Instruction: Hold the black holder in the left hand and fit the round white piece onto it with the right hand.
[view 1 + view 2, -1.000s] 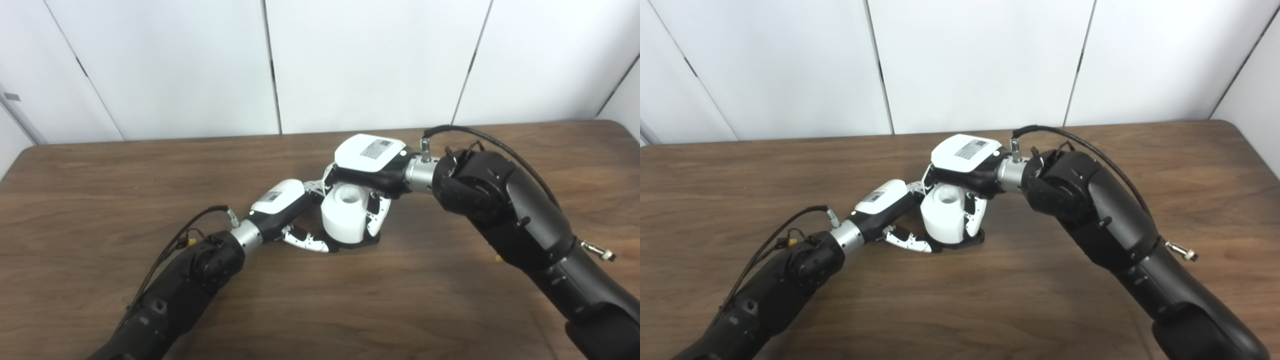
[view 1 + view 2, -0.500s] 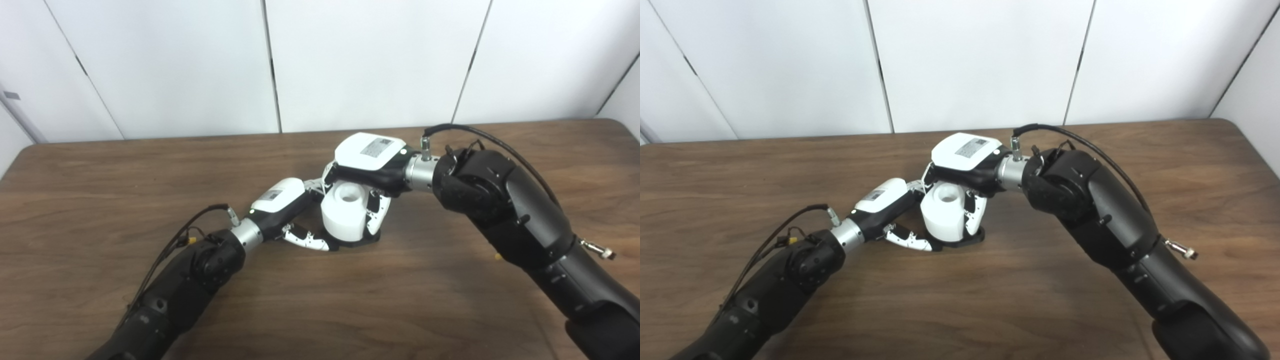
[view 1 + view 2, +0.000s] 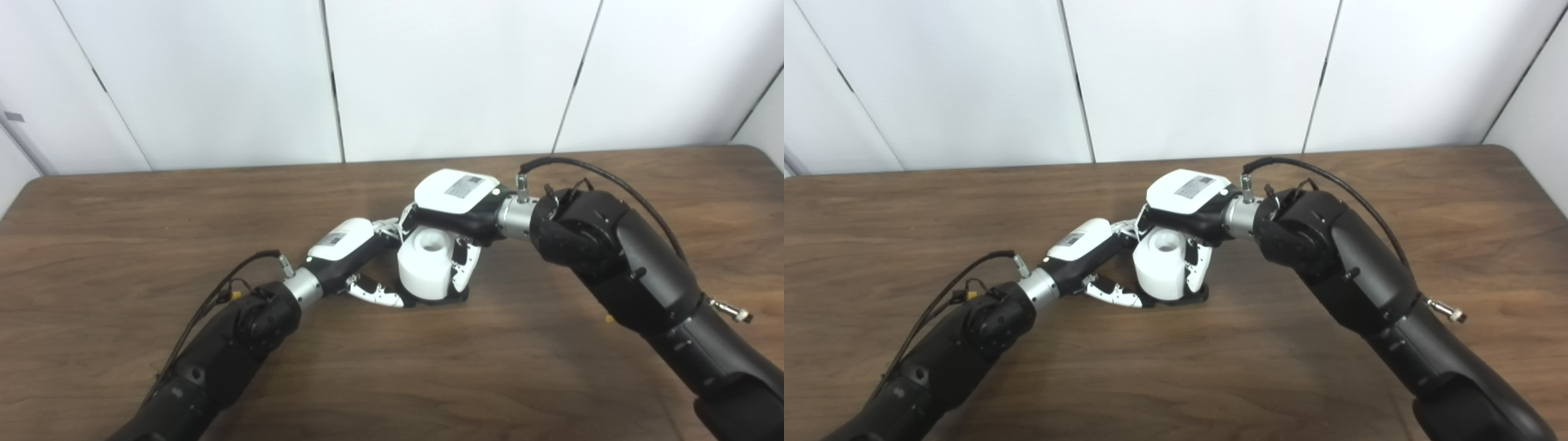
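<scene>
The round white piece (image 3: 426, 264) stands upright near the middle of the table (image 3: 122, 208), a squat cylinder with a round hollow in its top face. Under it, only a thin dark edge of the black holder (image 3: 452, 299) shows, at the piece's lower right, resting on the wood; the piece sits on top of it, though whether it is fully seated cannot be told from either view.

The right hand (image 3: 456, 205) is directly over and behind the piece, palm down, its white back plate facing up. Its fingers (image 3: 459, 266) curl down the right side of the cylinder and lie against its wall, so this hand is closed around the piece from above and from the right. The thumb side is hidden behind the piece.

The left hand (image 3: 343, 246) comes in low from the left, just beside the piece. One white digit of the left hand (image 3: 1108, 295) stretches along the table toward the base of the piece and reaches the dark edge at its foot; others pass behind the cylinder at its upper left, close to the right hand's knuckles. It is wrapped around the lower part, apparently on the holder, though the contact itself is mostly hidden by the white piece.

Both black forearms angle in from the bottom corners and meet at the piece
</scene>
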Robot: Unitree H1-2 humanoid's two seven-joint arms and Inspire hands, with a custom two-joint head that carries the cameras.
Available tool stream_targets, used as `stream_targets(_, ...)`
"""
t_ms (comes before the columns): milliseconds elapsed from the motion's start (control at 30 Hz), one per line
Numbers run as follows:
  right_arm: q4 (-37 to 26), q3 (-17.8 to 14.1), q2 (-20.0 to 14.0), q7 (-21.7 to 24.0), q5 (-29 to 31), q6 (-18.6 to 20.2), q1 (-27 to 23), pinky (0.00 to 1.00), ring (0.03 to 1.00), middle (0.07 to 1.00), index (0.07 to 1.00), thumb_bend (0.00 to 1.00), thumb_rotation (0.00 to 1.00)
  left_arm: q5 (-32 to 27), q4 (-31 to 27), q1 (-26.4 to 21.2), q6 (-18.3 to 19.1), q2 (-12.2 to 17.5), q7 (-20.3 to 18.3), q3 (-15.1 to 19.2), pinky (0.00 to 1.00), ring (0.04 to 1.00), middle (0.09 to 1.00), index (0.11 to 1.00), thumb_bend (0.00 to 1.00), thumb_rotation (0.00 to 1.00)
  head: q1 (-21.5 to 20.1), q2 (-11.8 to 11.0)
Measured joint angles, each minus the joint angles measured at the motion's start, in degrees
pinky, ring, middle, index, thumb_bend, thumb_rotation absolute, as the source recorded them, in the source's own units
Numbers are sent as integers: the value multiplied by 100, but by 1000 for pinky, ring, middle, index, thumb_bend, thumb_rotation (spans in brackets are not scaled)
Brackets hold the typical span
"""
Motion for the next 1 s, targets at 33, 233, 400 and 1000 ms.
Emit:
stream_targets(33,6,0,0,-31,-16,0,7,663,754,739,484,516,141,0,-1,1,0,0,0,0,880,949,896,480,524,70,0,0)
stream_targets(233,53,-5,9,-135,-34,2,27,655,745,733,484,516,141,13,-15,-5,12,4,1,7,885,950,896,480,525,70,-9,26)
stream_targets(400,97,-7,9,-206,-34,1,29,658,745,730,484,516,141,13,-14,1,12,4,1,17,865,942,889,479,525,69,-9,26)
stream_targets(1000,34,-51,27,-174,-47,322,126,637,741,797,851,880,203,12,-45,12,46,5,1,16,881,949,894,480,525,68,0,35)
